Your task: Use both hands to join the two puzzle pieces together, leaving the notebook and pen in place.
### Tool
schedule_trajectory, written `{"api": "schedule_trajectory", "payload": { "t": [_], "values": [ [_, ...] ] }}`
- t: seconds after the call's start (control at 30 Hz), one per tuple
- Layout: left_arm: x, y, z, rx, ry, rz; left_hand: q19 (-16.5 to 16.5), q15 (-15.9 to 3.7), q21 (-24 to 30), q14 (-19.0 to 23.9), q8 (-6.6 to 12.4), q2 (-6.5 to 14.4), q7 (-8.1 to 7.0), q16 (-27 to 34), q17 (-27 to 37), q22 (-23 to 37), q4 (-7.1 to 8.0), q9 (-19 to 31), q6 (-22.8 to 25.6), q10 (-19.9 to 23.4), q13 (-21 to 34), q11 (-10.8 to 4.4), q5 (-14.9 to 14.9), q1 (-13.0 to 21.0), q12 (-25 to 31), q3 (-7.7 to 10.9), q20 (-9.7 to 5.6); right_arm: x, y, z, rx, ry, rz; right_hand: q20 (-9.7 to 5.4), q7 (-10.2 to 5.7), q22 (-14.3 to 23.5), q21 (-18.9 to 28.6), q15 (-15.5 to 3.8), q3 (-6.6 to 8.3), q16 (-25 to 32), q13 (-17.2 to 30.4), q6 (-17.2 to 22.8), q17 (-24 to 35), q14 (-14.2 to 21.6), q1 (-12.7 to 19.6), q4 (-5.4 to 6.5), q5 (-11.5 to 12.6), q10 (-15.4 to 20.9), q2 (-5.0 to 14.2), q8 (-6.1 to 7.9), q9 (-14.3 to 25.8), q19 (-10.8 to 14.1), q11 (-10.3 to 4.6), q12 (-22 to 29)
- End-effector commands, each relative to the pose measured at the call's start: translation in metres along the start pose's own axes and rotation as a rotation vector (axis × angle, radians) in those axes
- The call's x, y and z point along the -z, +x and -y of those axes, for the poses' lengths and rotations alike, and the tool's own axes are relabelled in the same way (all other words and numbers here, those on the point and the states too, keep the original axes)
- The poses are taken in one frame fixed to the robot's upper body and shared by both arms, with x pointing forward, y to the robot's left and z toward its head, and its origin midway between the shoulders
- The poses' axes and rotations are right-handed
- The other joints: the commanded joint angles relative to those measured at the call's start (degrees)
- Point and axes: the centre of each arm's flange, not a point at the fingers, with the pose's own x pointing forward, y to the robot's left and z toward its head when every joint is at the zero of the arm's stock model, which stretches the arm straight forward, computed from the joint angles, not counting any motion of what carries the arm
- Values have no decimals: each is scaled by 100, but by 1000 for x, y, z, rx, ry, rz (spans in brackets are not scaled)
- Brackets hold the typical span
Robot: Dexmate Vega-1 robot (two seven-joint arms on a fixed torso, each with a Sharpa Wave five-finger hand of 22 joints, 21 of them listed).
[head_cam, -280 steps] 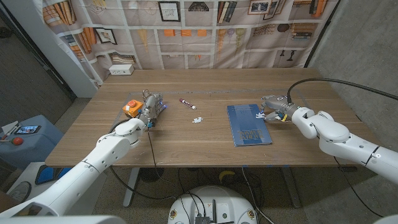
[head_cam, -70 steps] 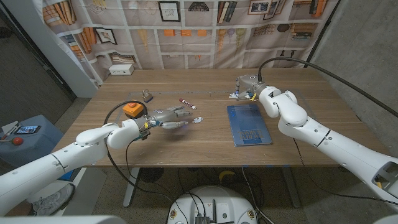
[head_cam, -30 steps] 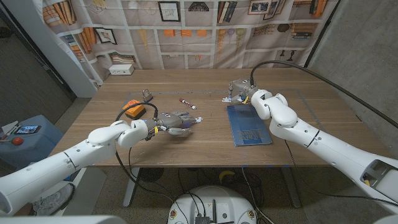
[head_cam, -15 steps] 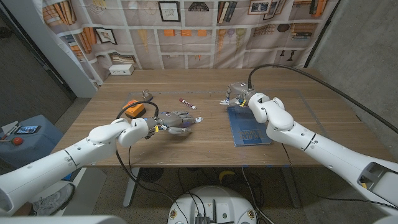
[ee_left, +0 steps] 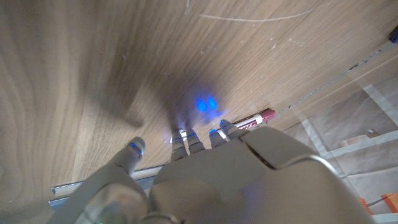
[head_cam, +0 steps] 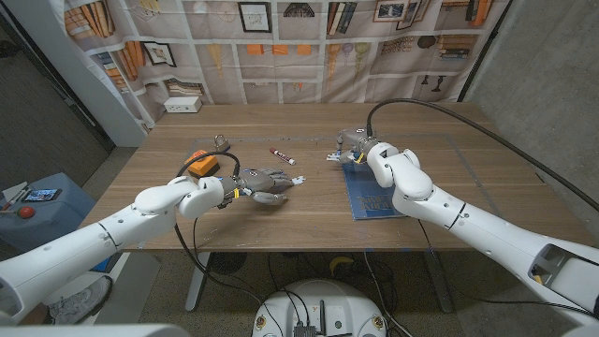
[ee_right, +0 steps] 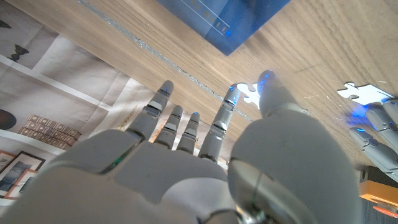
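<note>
Honestly, my right hand (head_cam: 352, 148) pinches one puzzle piece (ee_right: 247, 93) beside the notebook (head_cam: 372, 190) and could nudge it. My left hand (head_cam: 265, 182) hovers, fingers spread, empty, over the other piece (head_cam: 298, 178); a clumsy press could skid it toward the pen (head_cam: 282, 155).

Head cam overhead; wrist cams close tabletop (head_cam: 309, 201).

Table (head_cam: 309, 211): wood, pale brown, visible grain, matt with fine scratches (clearest in left wrist view). Notebook (head_cam: 376, 192): blue cover, smooth, slight sheen. Puzzle piece (ee_right: 364, 93): white, flat, smooth, likely card or plastic. Pen (head_cam: 283, 156): plastic barrel, red and white, glossy. Left hand (head_cam: 265, 182) and right hand (head_cam: 354, 146): grey, smooth matt shell, looks like plastic. Arm casings: white, glossy plastic. Backdrop behind table: printed cloth, creased, matt.
</note>
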Motion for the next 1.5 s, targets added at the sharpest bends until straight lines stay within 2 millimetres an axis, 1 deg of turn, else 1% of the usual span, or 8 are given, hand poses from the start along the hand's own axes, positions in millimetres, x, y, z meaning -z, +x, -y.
{"api": "schedule_trajectory", "payload": {
  "t": [0.03, 0.4, 0.77, 1.5],
  "values": [
    [1, 2, 2, 24, 4, 7, -797, -463, 26, -398, 29, 419, -22, 35, 18, 14, -36, 17, 18, 2, 14, -27, 35, 30, 28, 23, -350, -14, 1, -4, -12, -6, 3, 3, -4, 33, 10, 48, -1, 1, 13, 47, 10, 26, -4, -3, 23, 47, 40, -23, 10, -6, 26, -7],
    [0, 2, 2, 36, 7, 6, -770, -466, 39, -368, 36, 427, -24, 41, 18, 14, -39, 18, 42, 33, 14, -20, 36, 31, 42, 27, -349, -24, 1, -9, -2, -23, 6, 7, -4, 33, 14, 35, -6, 4, 13, 52, 13, 40, -3, -6, 21, 66, 39, -26, 5, -1, 36, -3],
    [-1, 1, 1, 46, 15, 2, -743, -469, 48, -331, 47, 437, -9, 44, 14, 13, -52, 19, 82, 58, 14, -24, 37, 40, 51, 38, -346, -28, 5, -13, 13, -55, 32, -3, -4, 33, 26, 24, -4, 23, 13, 60, 19, 92, 4, -8, 24, 91, 47, -29, -1, 29, 37, 2],
    [-3, -1, 1, 52, 22, -9, -712, -469, 55, -264, 76, 446, 8, 44, 7, 12, -86, 20, 208, 99, 15, -16, 37, 61, 61, 60, -334, -45, 11, -14, 28, -93, 94, -28, -5, 33, 34, -9, 0, 34, 14, 66, 28, 135, 33, -21, 28, 116, 52, -36, -12, 59, 27, 3]
  ]
}}
